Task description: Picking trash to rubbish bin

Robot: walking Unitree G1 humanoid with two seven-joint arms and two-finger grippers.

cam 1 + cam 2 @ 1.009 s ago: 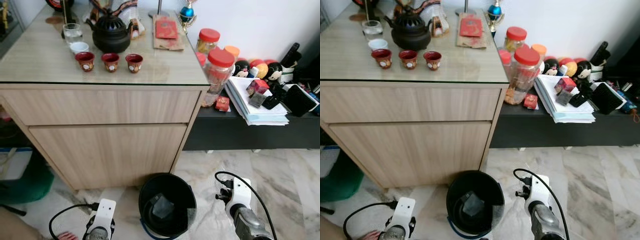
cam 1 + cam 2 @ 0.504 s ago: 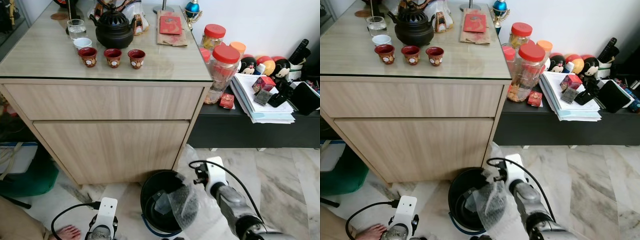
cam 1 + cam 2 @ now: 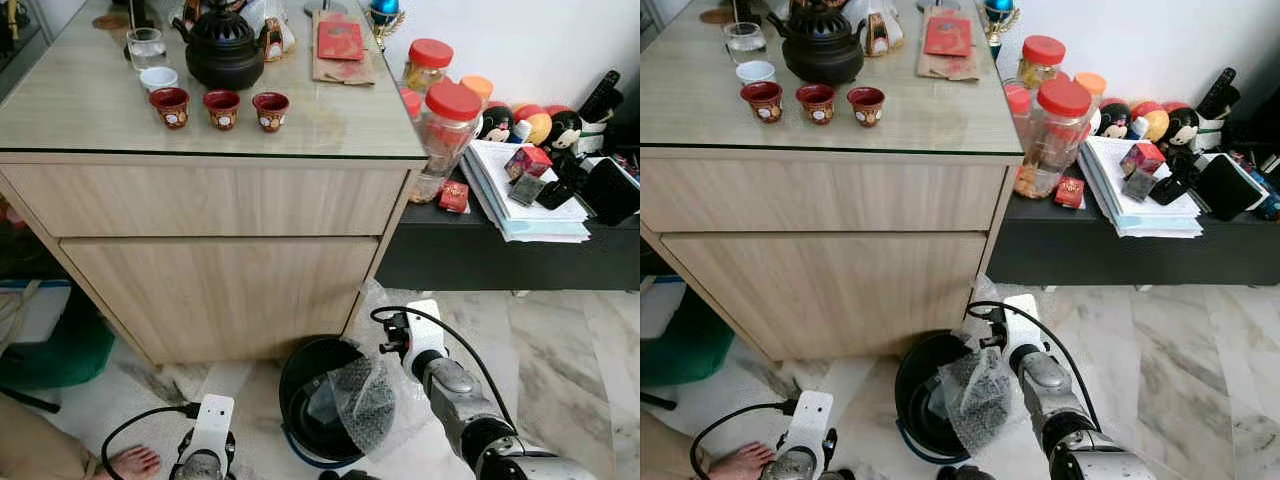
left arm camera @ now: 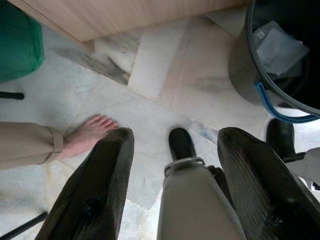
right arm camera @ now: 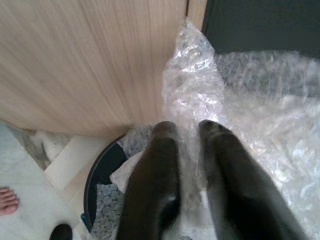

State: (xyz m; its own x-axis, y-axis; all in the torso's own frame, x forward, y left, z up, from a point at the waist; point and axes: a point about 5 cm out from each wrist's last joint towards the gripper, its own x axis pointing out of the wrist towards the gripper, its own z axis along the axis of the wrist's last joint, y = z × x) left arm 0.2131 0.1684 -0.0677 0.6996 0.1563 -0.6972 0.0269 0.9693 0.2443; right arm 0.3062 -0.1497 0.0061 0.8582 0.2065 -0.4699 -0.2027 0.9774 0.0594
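Bubble wrap [image 3: 372, 398]: lower centre of frame, draped over bin rim, positioned for drop.
Rubbish bin [image 3: 300, 365]: below cabinet [image 3: 220, 270], already holding paper.
Right gripper [image 5: 189, 150]: clenched on bubble wrap, above bin.
Left gripper [image 4: 172, 165]: fingers spread, idle, lower left.

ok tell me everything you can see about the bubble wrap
The bubble wrap is a clear, crumpled plastic sheet. The right gripper has its fingers shut on it and holds it over the rim of the black bin, beside the wooden cabinet. Part of it hangs over the bin's opening.
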